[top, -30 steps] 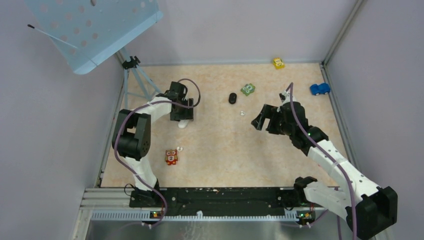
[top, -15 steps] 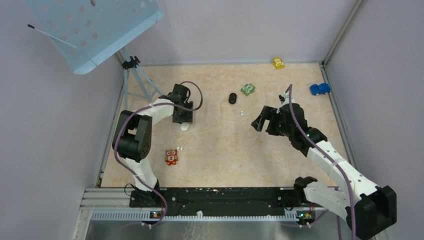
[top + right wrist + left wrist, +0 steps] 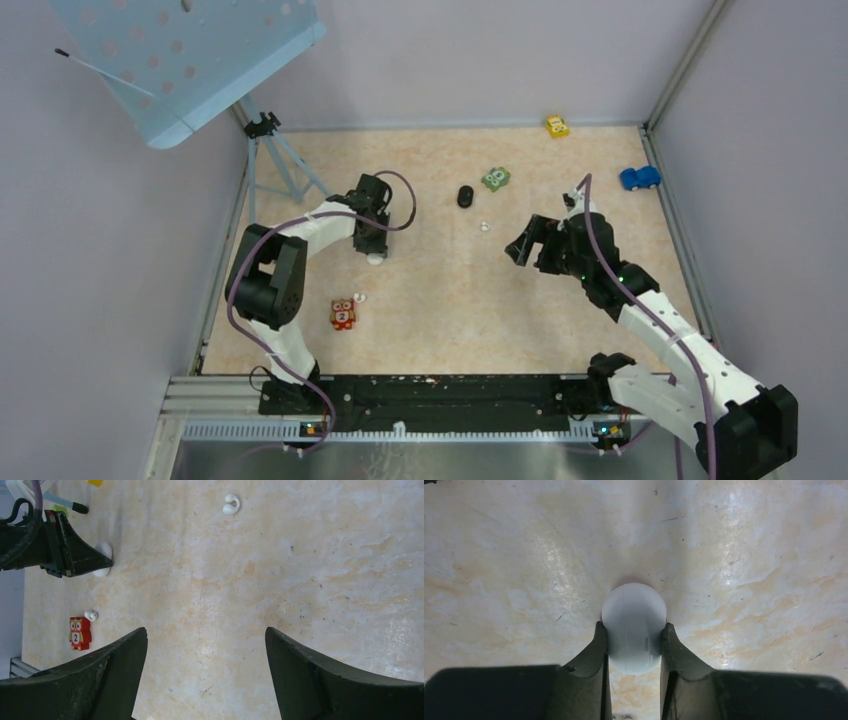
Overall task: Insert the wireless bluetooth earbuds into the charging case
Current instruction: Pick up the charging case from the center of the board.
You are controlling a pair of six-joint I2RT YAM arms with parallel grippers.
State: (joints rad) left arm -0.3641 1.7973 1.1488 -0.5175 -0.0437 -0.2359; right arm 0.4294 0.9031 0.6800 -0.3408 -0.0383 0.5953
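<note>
The left claw [image 3: 634, 627] is pinching the charging case [image 3: 634, 615]. Its two dark fingers [image 3: 596, 650] press against the case's opposite sides, and the case rests on the marbled beige worktop [image 3: 749, 555]. The case is a smooth, matte white, egg-like pebble, rounded at the end that pokes out beyond the fingertips. A fine seam runs along its length, with one tiny dark dash just beside it near the finger on the right of the wrist view. The lid looks closed. From above, the same white case [image 3: 376, 259] shows just past the tip of the left claw, on the side toward the arm bases. The right claw [image 3: 206, 630] hangs over bare worktop with its fingers spread wide and nothing between them. Ahead of it and well apart lies one of the wireless bluetooth earbuds [image 3: 231, 504], white and curled like a small hook. In the top view this earbud lies between the two claws, nearer the right one. A second white earbud [image 3: 90, 615] lies far off to the left of the right claw's fingers, just beside a red owl toy [image 3: 79, 633] marked with a 2. From the left claw, this earbud is back toward the arm bases, well apart from the case.
</note>
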